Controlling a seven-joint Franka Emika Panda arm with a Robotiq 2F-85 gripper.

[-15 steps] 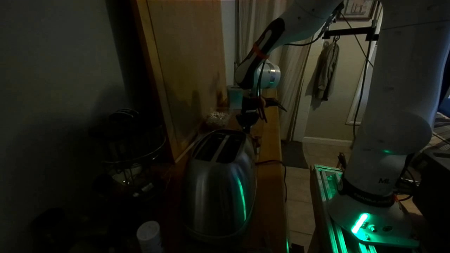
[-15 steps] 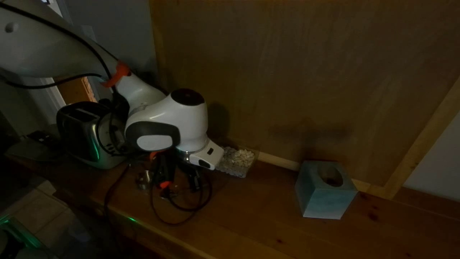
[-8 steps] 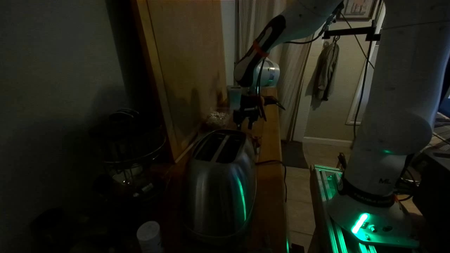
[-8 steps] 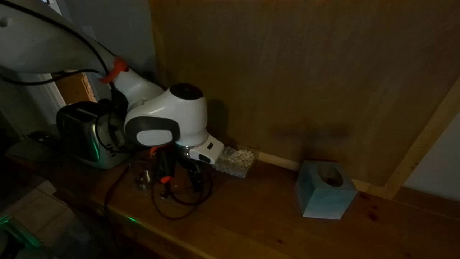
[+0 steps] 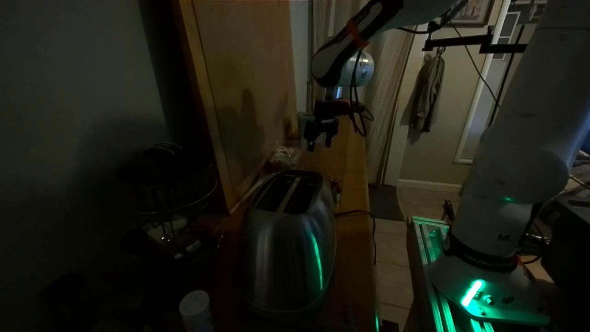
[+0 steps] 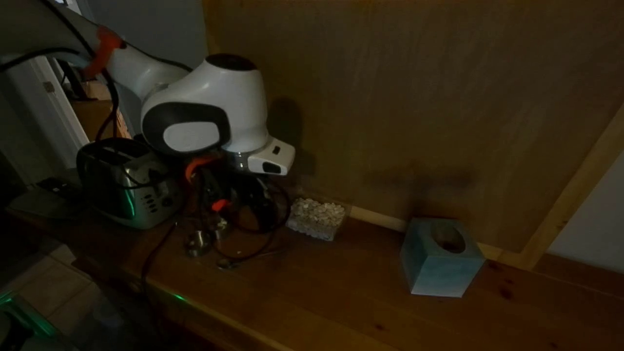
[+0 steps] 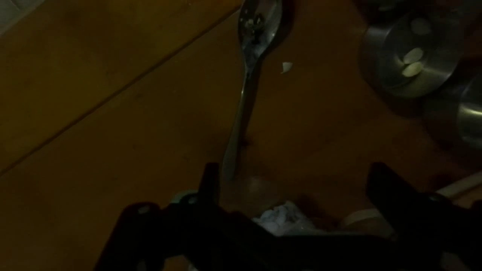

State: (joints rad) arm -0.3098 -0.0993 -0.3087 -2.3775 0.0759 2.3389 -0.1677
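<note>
My gripper (image 7: 294,169) stands open, its two dark fingers wide apart with nothing held between them. In an exterior view the gripper (image 5: 319,144) hangs above the wooden counter, beyond the toaster. A metal spoon (image 7: 260,34) lies flat on the counter in the wrist view, dark and pale bits in its bowl; its handle end appears beside one fingertip, below it. Two metal cups (image 7: 410,62) sit to the right in that view, one with a few pale seeds inside. A clear container of whitish pieces (image 6: 317,218) stands against the wooden panel.
The steel toaster (image 5: 290,249) stands on the counter, with a cord (image 5: 364,212) hanging over the edge. A blue tissue box (image 6: 441,273) is farther along. A wooden panel (image 6: 414,112) rises behind the counter. A white cylinder (image 5: 196,309) stands near the toaster. The room is dim.
The gripper's fingers have spread apart, and the arm has risen from the counter. The cups and spoon, earlier partly hidden behind the gripper and cable, show more plainly.
</note>
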